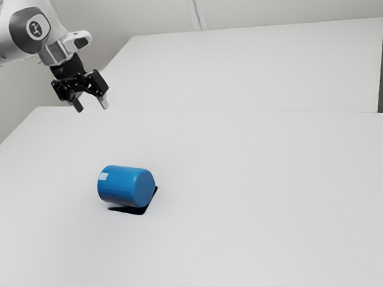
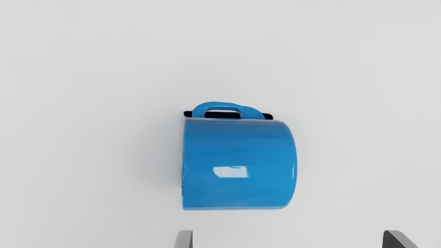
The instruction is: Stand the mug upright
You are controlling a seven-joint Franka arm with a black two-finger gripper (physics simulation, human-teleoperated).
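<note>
Glossy blue cylindrical mug on its side on smooth white surface — not upright; looped handle along flank. Black two-finger pincer above surface, apart from mug — fingers spread wide, nothing held between them.

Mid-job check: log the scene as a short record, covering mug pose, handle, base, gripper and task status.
mug: blue, on its side on the white table
handle: at the mug's side
base: faces the exterior view's left
gripper: open, raised above the table, holding nothing
task status: mug not upright
</note>
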